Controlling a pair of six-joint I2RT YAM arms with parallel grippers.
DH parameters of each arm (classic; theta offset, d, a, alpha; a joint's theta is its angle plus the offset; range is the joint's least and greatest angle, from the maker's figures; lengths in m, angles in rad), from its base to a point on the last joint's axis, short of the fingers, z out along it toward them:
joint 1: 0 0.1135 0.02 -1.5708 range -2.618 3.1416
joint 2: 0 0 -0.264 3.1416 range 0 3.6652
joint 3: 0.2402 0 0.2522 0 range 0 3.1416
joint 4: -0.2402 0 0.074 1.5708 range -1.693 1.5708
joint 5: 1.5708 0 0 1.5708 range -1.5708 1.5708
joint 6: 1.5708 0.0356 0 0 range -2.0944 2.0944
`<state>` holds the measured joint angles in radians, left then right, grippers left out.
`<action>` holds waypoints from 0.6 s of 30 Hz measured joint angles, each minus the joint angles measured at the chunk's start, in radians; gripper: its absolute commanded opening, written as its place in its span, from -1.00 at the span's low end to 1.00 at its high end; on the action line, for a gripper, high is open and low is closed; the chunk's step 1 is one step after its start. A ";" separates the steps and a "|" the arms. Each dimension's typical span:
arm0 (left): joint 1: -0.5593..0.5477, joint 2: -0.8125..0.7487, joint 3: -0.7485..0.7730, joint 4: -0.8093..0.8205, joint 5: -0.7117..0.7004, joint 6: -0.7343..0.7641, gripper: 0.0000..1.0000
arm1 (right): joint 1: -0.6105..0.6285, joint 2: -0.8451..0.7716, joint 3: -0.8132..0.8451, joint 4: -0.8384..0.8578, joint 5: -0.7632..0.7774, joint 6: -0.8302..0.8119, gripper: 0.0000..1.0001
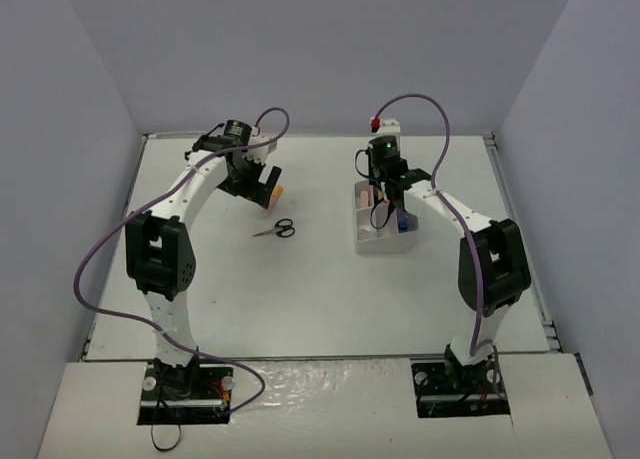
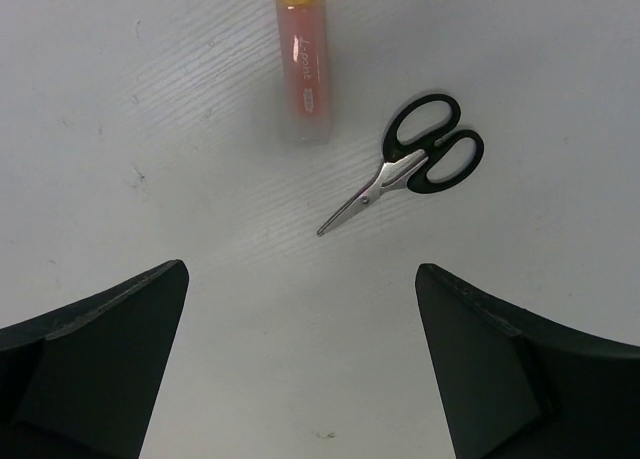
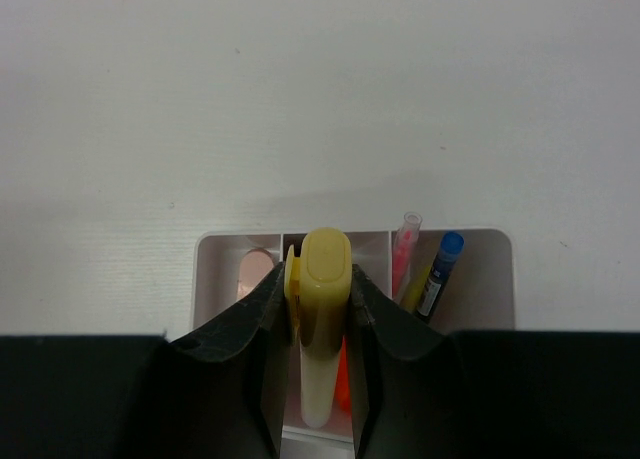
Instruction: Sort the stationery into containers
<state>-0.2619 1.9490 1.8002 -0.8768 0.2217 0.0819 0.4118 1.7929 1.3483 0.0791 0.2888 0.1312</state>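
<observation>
Top external: scissors (image 1: 275,229) lie flat mid-desk (image 1: 300,309), well left of the white tray (image 1: 366,241), which sits right of centre. Left wrist: left end effector (image 2: 300,279) jaws wide apart above the desk, with the scissors and an orange-capped highlighter (image 2: 303,79) lying beyond. Right wrist: right end effector (image 3: 317,277) clamped on a yellow highlighter (image 3: 325,264), upright over the tray's middle compartment; blue-capped marker (image 3: 440,274) stands in the right-hand compartment.

One pair of scissors (image 2: 428,151), one tray (image 3: 492,279), one yellow highlighter (image 3: 325,309), one orange highlighter (image 2: 304,74), one pink highlighter (image 3: 404,251), one marker (image 3: 441,271)
</observation>
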 measured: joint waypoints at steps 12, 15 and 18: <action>-0.024 0.223 0.094 0.042 -0.071 0.014 0.93 | -0.001 -0.001 -0.023 0.030 -0.025 0.020 0.39; -0.029 0.269 0.131 0.056 -0.110 0.019 0.70 | -0.001 -0.006 -0.023 0.029 -0.028 0.020 0.38; -0.033 0.321 0.176 0.065 -0.147 0.024 0.51 | -0.001 -0.026 -0.020 0.020 -0.039 0.020 0.38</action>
<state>-0.2951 2.2697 1.9761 -0.8123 0.0752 0.1063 0.4110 1.7674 1.3280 0.0992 0.2498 0.1516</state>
